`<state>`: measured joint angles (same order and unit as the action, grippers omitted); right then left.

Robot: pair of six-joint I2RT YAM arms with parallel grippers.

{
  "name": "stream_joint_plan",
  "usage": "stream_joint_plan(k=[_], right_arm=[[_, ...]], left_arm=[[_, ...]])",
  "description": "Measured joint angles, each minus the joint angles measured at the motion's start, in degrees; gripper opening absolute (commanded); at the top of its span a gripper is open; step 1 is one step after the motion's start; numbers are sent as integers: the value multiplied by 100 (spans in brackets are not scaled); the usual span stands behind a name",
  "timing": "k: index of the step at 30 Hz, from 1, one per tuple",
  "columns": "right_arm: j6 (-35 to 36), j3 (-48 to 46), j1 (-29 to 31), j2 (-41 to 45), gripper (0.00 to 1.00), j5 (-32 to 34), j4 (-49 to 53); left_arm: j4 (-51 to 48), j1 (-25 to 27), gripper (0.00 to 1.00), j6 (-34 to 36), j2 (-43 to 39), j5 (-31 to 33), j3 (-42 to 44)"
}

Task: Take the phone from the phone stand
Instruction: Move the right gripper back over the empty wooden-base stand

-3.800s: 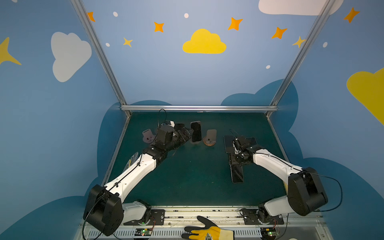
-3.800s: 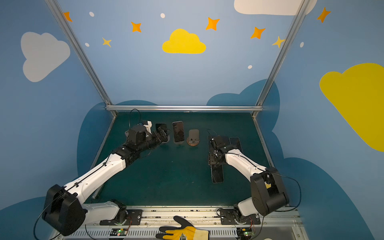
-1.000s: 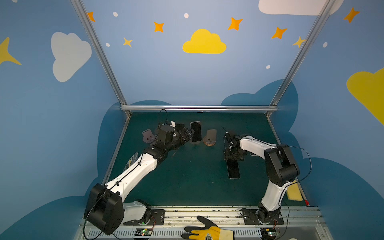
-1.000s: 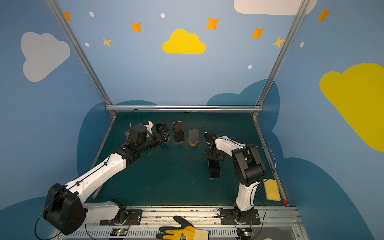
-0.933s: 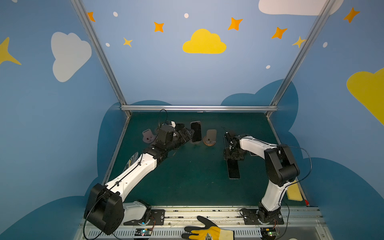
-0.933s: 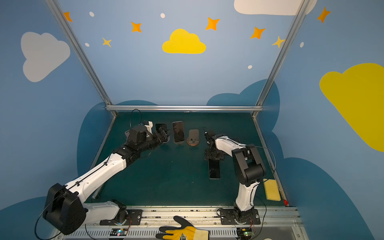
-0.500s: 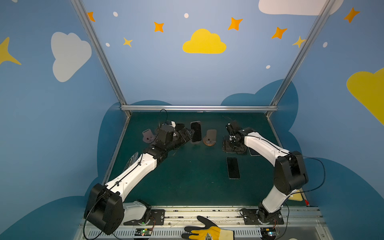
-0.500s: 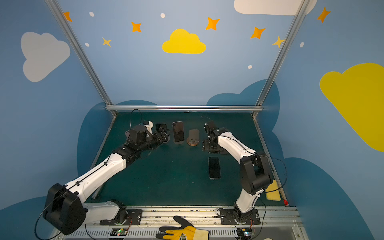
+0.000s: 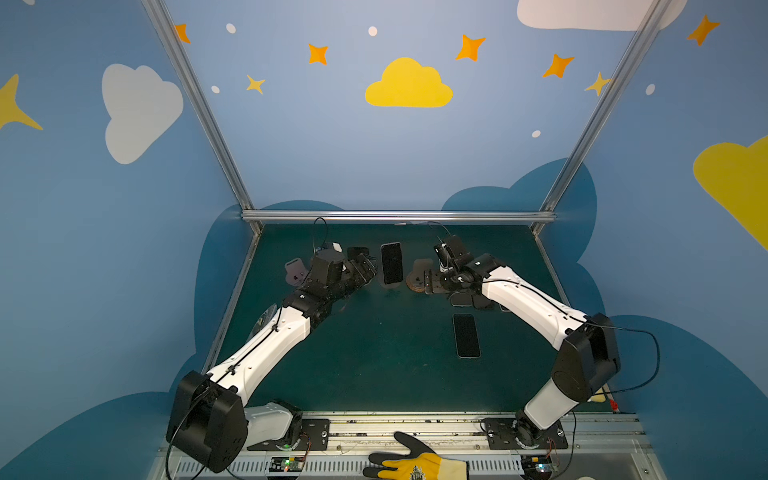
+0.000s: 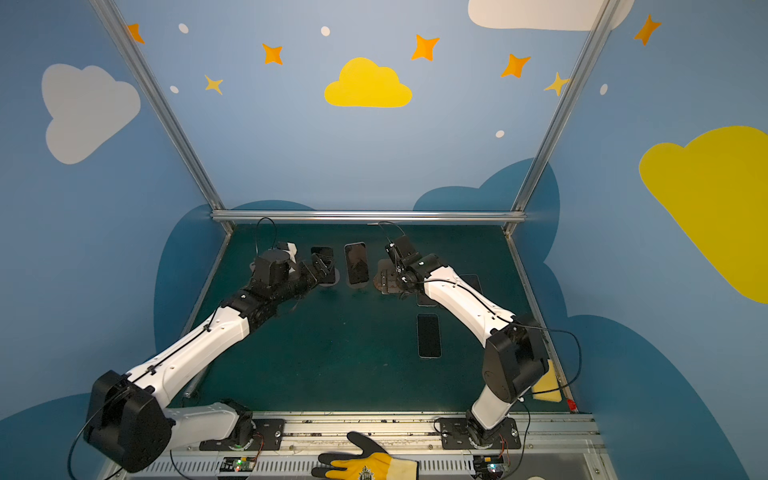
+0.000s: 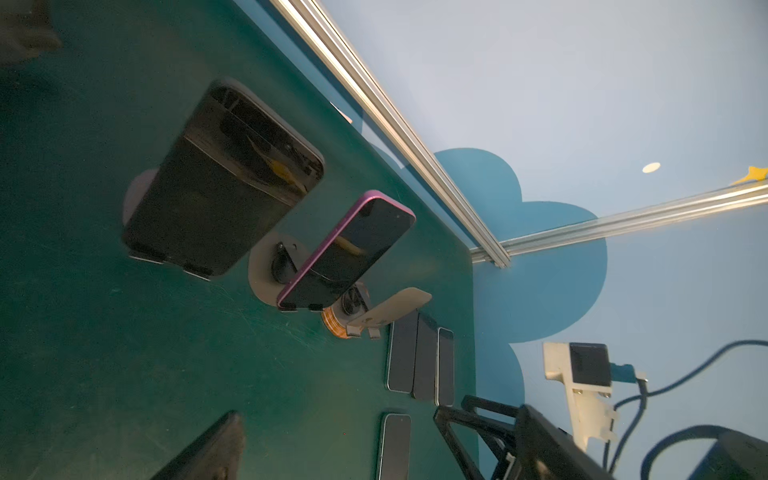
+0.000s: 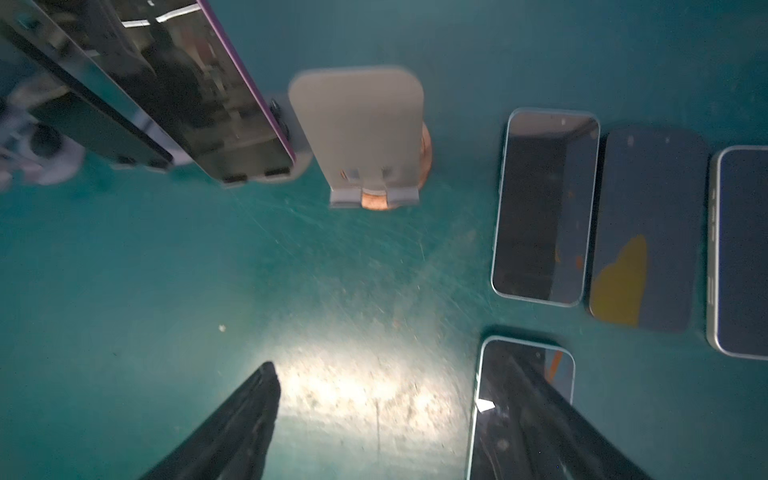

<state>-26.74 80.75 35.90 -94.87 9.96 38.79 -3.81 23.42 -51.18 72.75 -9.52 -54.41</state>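
Much bare mat (image 9: 374, 365) before propped phone (image 9: 391, 262)

Along the back of my bench (image 9: 374, 374) I see four phone stands in a row. The leftmost stand (image 9: 294, 272) comes first. The next one carries a phone (image 9: 356, 250), with my left tool (image 9: 365, 268) just before it. To the right, a second propped phone (image 9: 391, 264) leans on its stand. Then comes the fourth stand (image 9: 417, 275), with my right tool (image 9: 429, 283) just beside it. Further right, three flat phones (image 12: 646, 187) lie side by side, partly under my right arm. A lone phone (image 9: 466, 336) lies flat in front of them. A glove (image 9: 415, 463) rests on the front rail.
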Motion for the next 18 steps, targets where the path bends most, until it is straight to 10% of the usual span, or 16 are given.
stream_joint_plan(k=[18], right_arm=[[-120, 588, 0, -1217, 91, 310, -938]], left_arm=[[-168, -306, 100, -162, -201, 337, -2]])
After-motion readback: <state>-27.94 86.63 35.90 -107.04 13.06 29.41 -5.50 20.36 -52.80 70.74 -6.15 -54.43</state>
